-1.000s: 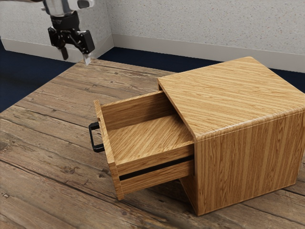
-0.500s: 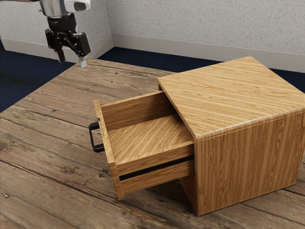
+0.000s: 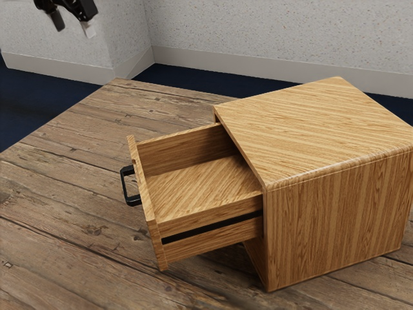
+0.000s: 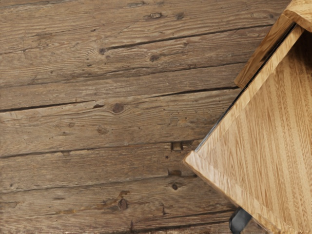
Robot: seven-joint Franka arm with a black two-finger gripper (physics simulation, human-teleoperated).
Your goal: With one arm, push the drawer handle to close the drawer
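The drawer (image 3: 210,216) is pulled out of the box (image 3: 322,132), so it needs a push. The box sits by the table's (image 3: 58,174) far edge, to the exterior view's right of the far corner. The black handle (image 3: 125,187) is on the drawer's front, facing away from the box. The gripper (image 3: 73,26) is up high past that corner, its two fingers spread with nothing in them. I think this is the getting-there step. Next, it should come down in front of the handle, then push toward the box.
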